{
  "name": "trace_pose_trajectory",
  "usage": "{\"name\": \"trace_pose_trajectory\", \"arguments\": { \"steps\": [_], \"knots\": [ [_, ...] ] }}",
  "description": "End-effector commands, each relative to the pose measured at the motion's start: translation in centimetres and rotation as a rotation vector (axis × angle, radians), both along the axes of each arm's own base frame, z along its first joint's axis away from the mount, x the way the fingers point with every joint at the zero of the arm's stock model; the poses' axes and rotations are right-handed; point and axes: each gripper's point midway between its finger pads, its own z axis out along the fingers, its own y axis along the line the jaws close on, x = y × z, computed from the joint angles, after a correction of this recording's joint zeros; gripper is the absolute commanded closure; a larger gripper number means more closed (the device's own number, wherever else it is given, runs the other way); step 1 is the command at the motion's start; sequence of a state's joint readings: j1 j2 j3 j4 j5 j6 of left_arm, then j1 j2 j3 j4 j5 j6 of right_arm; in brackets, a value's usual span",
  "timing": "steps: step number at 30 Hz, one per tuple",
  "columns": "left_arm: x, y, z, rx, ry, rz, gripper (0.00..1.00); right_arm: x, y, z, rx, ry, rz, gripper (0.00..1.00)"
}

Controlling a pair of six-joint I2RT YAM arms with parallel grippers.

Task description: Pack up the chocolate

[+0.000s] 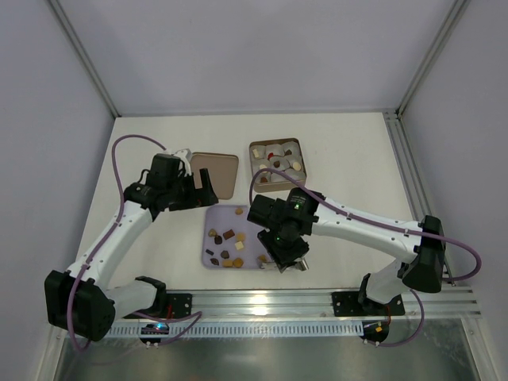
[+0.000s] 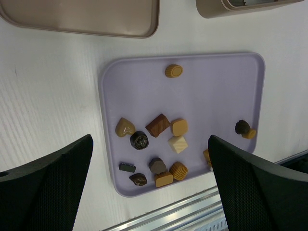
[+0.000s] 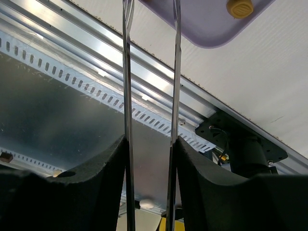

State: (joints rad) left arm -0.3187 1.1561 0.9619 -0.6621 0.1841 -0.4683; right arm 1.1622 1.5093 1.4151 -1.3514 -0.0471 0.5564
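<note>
The gold-brown square tin (image 1: 276, 143) is partly filled; a dozen small chocolates (image 2: 157, 124) wait on the lavender tray (image 2: 207, 91). The left hand (image 2: 150, 144) is spread, the right hand (image 3: 150, 140) pinching metal tongs (image 3: 127, 72).

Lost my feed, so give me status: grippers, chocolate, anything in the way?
Left gripper open, just off the tray's back left corner. Right gripper shut on metal tongs, by the tray's corner. Chocolate loose on tray. No obstruction seen.

Tray (image 2: 216, 86) — matt smooth plastic; chocolate (image 2: 139, 140) glossy; tongs (image 3: 127, 96) — shiny metal; alu rail (image 3: 77, 38) brushed.
</note>
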Motion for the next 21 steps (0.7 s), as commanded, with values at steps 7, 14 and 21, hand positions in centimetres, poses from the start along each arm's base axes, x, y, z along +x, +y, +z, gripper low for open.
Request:
{"name": "trace_pose_trajectory", "arguments": {
  "steps": [7,14,21],
  "knots": [
    [0.2,-0.2,0.7,-0.017,-0.035,-0.003,0.0,0.2,0.0,-0.4,-0.019,-0.011,0.003,0.55],
    [0.3,-0.2,0.6,-0.015,-0.029,-0.001,0.0,1.1,0.4,-0.6,-0.004,-0.023,-0.007,0.55],
    [0.3,-0.3,0.5,-0.015,-0.025,-0.002,0.0,1.3,0.3,-0.9,-0.011,-0.018,-0.001,0.6]
  ]
}}
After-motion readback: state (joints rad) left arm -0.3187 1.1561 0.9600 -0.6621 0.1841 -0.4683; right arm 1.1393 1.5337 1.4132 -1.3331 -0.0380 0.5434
